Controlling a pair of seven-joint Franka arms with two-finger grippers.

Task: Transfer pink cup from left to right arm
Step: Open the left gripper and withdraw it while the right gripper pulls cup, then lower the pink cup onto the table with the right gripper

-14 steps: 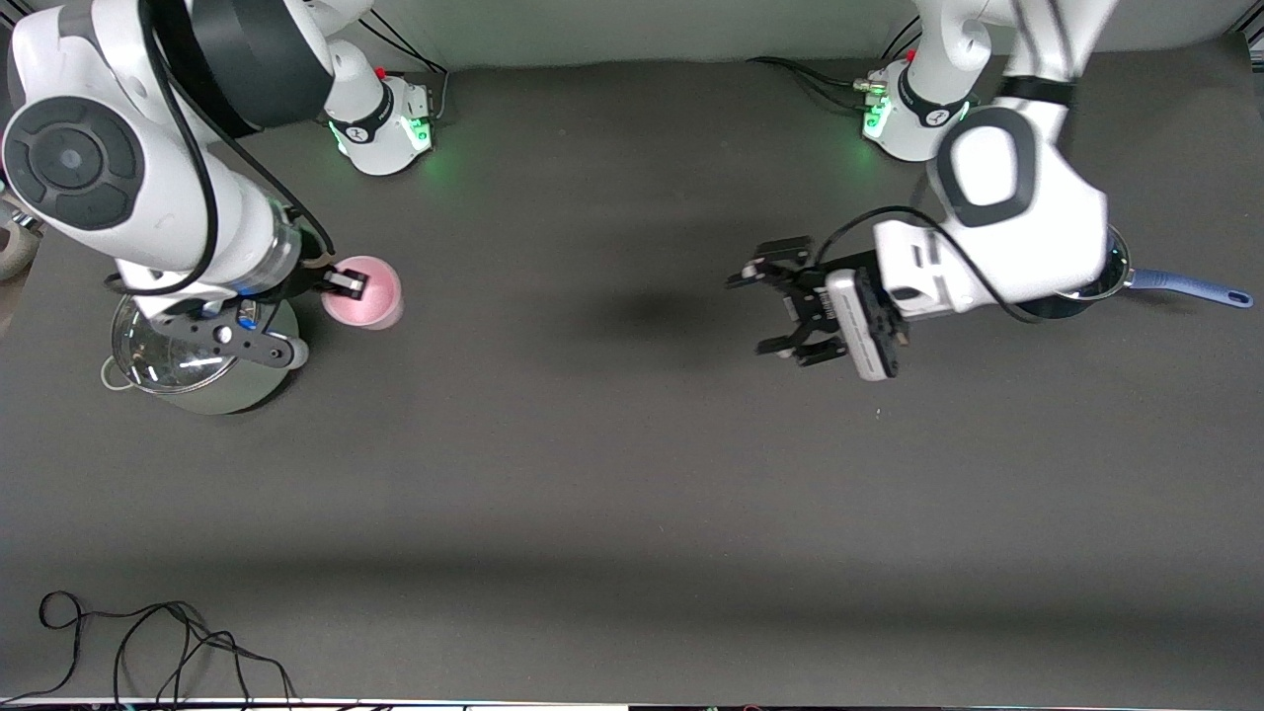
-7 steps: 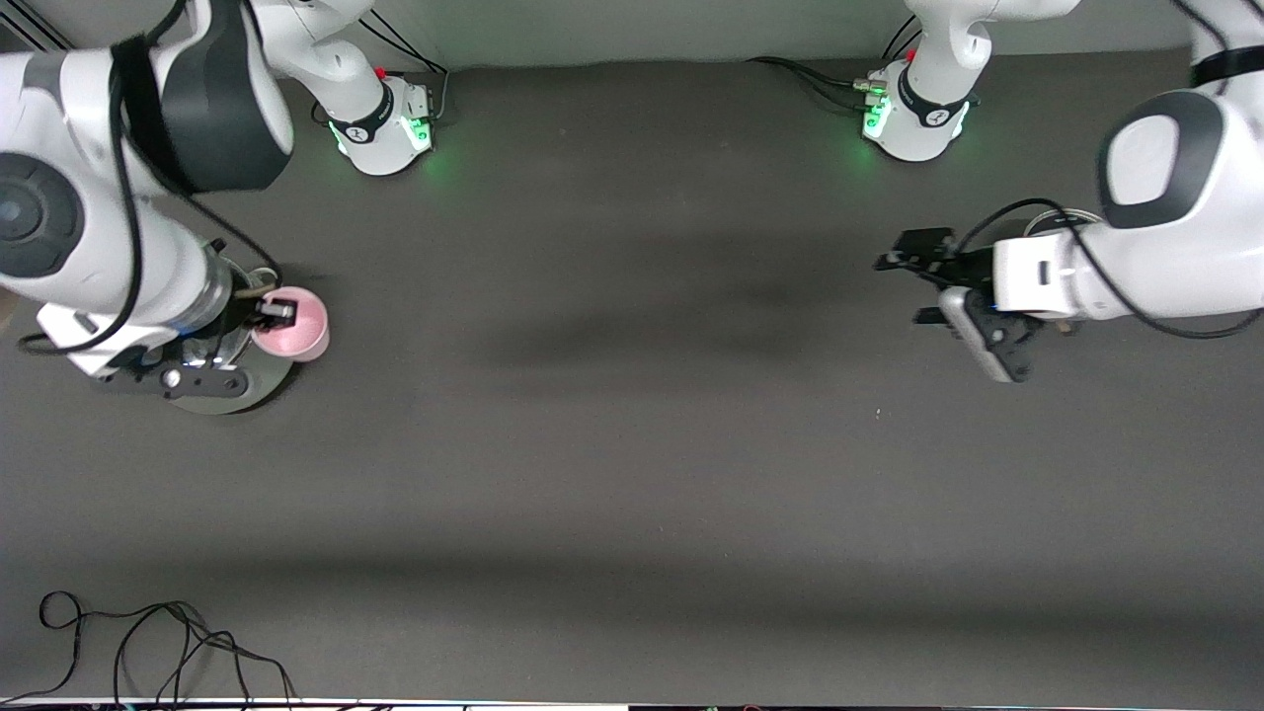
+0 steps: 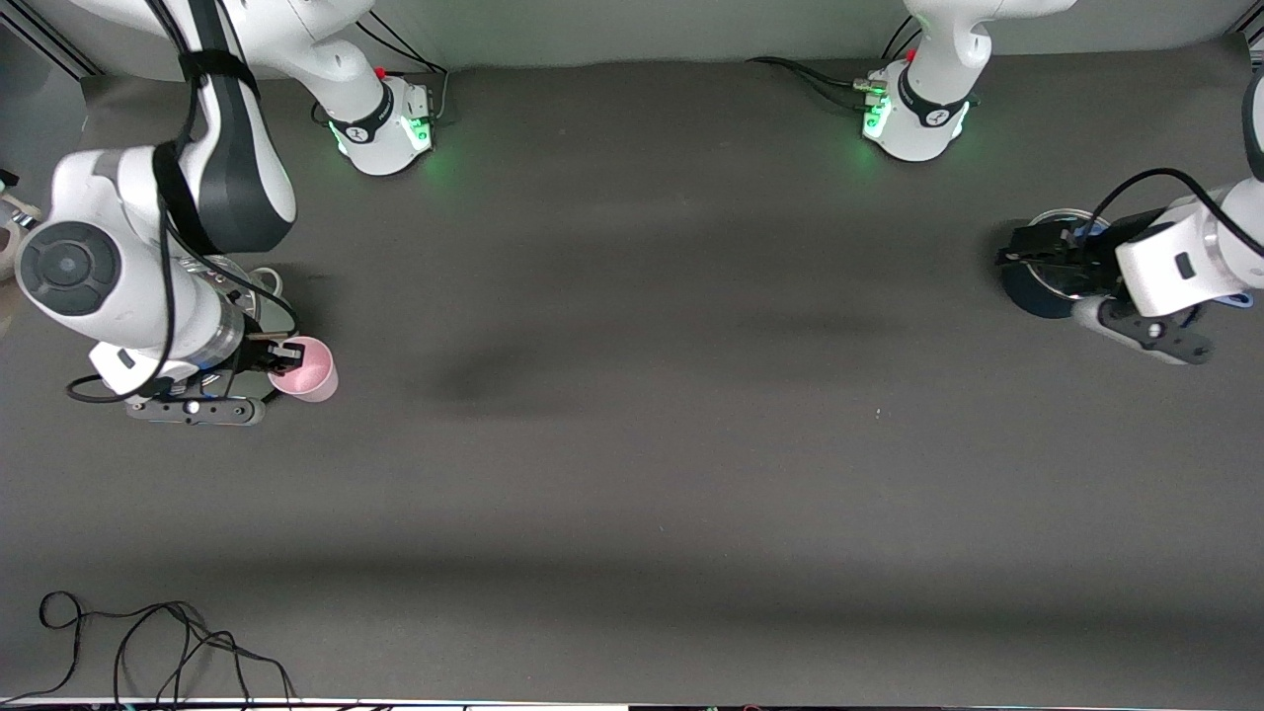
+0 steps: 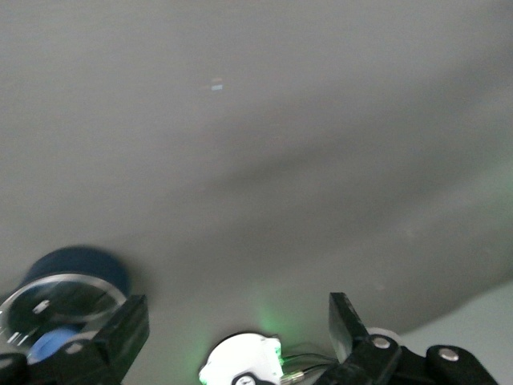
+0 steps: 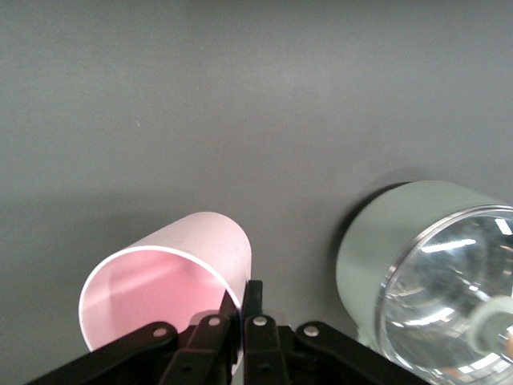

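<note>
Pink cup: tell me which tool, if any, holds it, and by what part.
The right tool holds the pink cup by its rim, one finger inside the wall and one outside. The left tool, open over the blue pan, holds nothing.

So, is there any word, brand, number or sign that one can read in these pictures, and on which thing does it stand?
No text can be read.
Right arm's base collar: a small white mark, too small to read.
Left arm's base collar: a similar mark, too small to read.
Pink cup, lidded steel pot, right gripper, left gripper: no writing visible.
</note>
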